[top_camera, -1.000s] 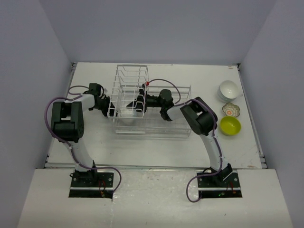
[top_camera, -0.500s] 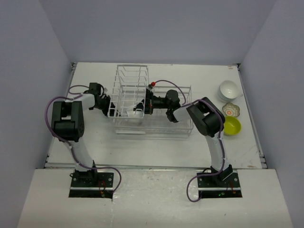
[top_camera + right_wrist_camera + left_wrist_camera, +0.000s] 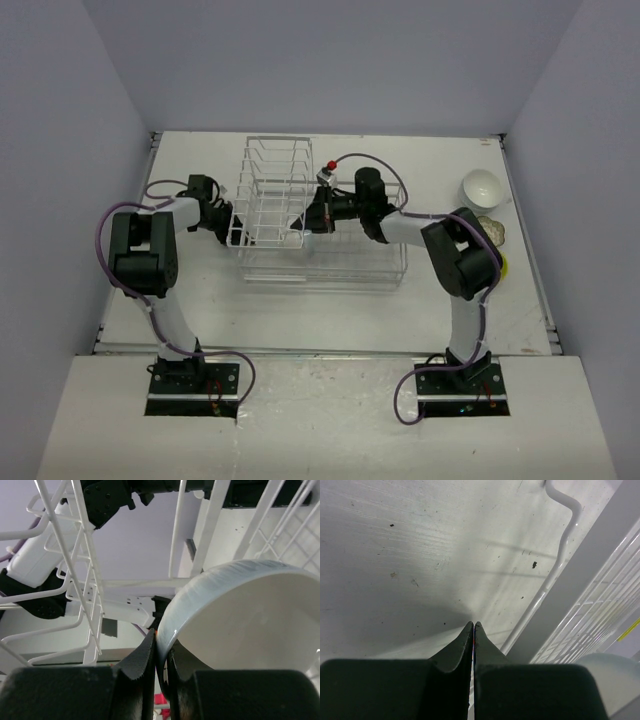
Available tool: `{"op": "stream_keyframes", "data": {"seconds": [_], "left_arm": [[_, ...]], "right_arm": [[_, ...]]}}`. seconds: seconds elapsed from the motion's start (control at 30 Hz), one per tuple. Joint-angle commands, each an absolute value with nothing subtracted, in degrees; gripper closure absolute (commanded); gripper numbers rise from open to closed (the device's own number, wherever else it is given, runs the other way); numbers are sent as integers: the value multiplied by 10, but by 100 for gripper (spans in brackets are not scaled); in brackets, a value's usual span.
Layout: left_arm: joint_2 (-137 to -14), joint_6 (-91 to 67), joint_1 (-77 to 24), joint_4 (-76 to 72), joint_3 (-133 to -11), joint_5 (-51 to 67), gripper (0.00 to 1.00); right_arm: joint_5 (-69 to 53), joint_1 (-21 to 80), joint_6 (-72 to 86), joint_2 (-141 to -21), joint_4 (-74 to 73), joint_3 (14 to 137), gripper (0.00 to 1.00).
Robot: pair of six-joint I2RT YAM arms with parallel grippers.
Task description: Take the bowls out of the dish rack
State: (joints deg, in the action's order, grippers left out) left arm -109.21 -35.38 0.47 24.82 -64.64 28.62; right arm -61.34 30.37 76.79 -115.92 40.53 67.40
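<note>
The left gripper (image 3: pixel 473 626), fingers pressed together on nothing, sits beside the left end of the dish rack (image 3: pixel 272 190) about midway between the far and near edges of the table (image 3: pixel 200 290), inside which the right gripper (image 3: pixel 159 639) pinches the rim of a white bowl (image 3: pixel 240 615), other bowls (image 3: pixel 482 187) lying by the right edge.

The tabletop (image 3: pixel 330 310) is lit brightly and evenly from above in the overhead view, and only faint, soft shadows are cast beneath the dish rack (image 3: pixel 275 190). In the left wrist view, a broad grey shadow is thrown ahead of the left tool (image 3: pixel 473 626), which is rendered dark and slightly soft. In the right wrist view, a white bowl (image 3: pixel 250 625) is shown close up, with a pale sheen along its rim.
</note>
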Motion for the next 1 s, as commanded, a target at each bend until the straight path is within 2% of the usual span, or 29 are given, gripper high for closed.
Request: {"op": "stream_keyframes", "data": {"seconds": [0.0,0.17,0.33,0.67,0.8,0.83,0.97], "left_arm": [[-1097,-357,0,233,-663,319,100],[-1097,-356,0,231,-660,321,100],[-1100,-357,0,229,-662,323,100],[-1101,-358,0,228,-660,323,100],[-1099,-359,0,223,-655,324,100],[-1099,-360,0,222,-655,325,100],[-1097,-365,0,220,-657,327,100]], "right_arm": [[-623,279,646,-1101,271,723,100],[-586,240,506,-1063,66,777,100],[-568,197,440,-1031,-27,800,100],[-481,104,276,-1022,-278,1015,100],[-388,60,227,-1042,-368,1105,100],[-304,51,207,-1047,-407,1120,100],[-150,4,173,-1068,-467,1152,100]]}}
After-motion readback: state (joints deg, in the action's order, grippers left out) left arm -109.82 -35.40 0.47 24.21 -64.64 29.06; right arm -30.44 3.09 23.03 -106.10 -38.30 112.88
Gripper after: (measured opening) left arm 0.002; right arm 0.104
